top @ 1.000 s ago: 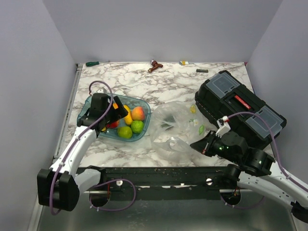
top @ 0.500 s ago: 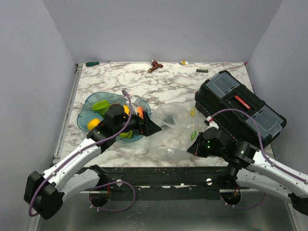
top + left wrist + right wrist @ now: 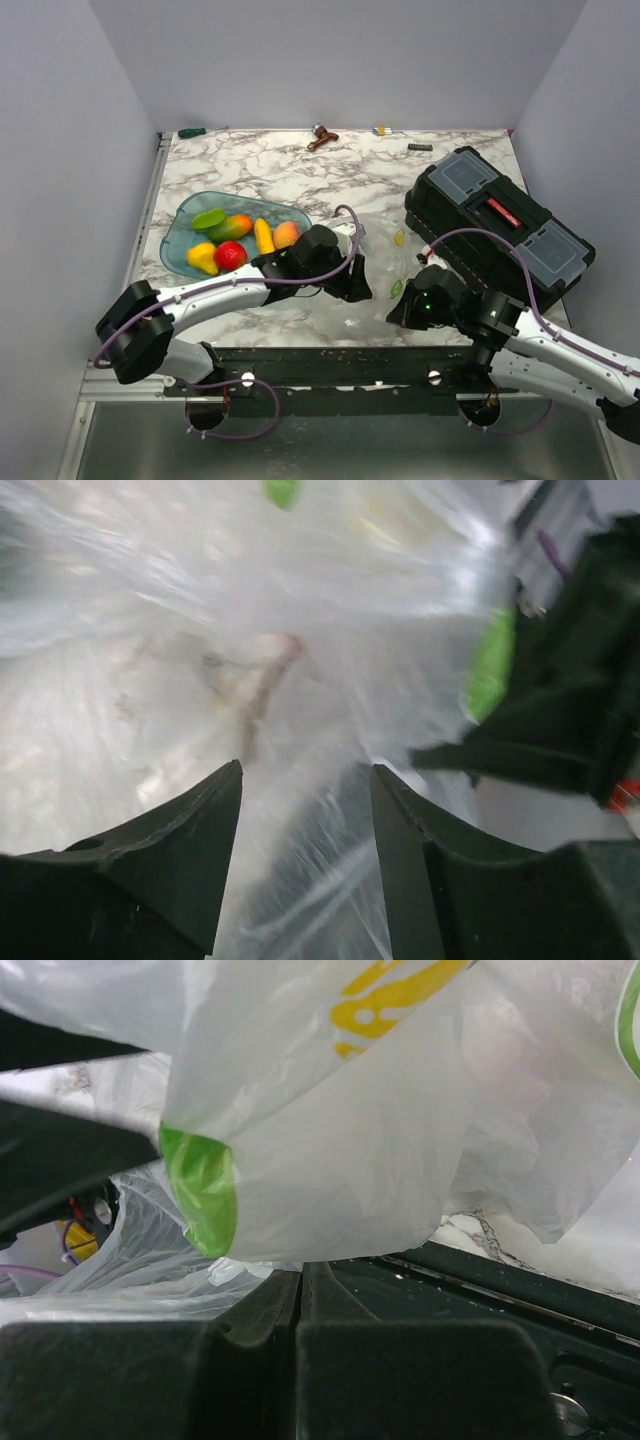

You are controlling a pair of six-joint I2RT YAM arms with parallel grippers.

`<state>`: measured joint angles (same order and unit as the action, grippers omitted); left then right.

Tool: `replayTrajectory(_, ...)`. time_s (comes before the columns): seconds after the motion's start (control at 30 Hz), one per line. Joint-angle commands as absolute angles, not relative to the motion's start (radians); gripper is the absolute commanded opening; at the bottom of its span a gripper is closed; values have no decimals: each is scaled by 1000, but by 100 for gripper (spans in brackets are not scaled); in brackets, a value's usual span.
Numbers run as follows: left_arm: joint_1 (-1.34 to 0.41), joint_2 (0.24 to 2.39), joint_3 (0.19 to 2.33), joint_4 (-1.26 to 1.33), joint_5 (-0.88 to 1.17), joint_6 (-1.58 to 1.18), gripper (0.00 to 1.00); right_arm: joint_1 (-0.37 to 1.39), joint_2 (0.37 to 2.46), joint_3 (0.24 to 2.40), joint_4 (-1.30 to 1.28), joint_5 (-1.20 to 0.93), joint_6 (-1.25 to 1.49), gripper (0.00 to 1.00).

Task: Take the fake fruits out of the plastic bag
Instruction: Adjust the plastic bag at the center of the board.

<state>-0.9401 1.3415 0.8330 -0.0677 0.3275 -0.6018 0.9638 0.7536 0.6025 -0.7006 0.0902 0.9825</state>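
The fake fruits, several of them in yellow, green, red and orange (image 3: 230, 254), lie in the teal tray (image 3: 176, 238) at the left. The clear plastic bag (image 3: 382, 255) lies crumpled between my two grippers, and I see no fruit inside it. My left gripper (image 3: 356, 287) reaches across to the bag's left side. In the left wrist view it (image 3: 305, 780) is open, with bag film (image 3: 300, 660) between the jaws. My right gripper (image 3: 399, 306) is shut on the bag's near edge. In the right wrist view it (image 3: 300, 1272) pinches the film (image 3: 330, 1160).
A black toolbox (image 3: 495, 220) stands at the right, close behind the right arm. Small items lie along the table's far edge: a brown tool (image 3: 322, 137), a green-handled screwdriver (image 3: 192, 132) and a small black part (image 3: 419, 147).
My left arm has swung from the tray rightward to the bag, leaving the fruits spread in the tray. My right gripper has shifted a little left, still holding the bag.
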Motion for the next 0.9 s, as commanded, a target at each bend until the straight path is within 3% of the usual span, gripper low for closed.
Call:
replayTrajectory(0.0,-945,1425,878,-114,130,-581,52,965,703,612,-695,85,972,1)
replayTrajectory(0.23,-954,1597,993,-181,113,-531,50,965,672,618,-691,91,976,1)
replayTrajectory(0.37,-951,1671,1091,-308,-35,-531,52,966,691,618,-686,86,970,1)
replayTrajectory(0.5,-917,1702,1159,-347,-115,-527,62,965,699,620,-686,78,962,1)
replayTrajectory(0.87,-776,1790,1327,-395,-128,-453,69,966,631,619,-717,105,959,1)
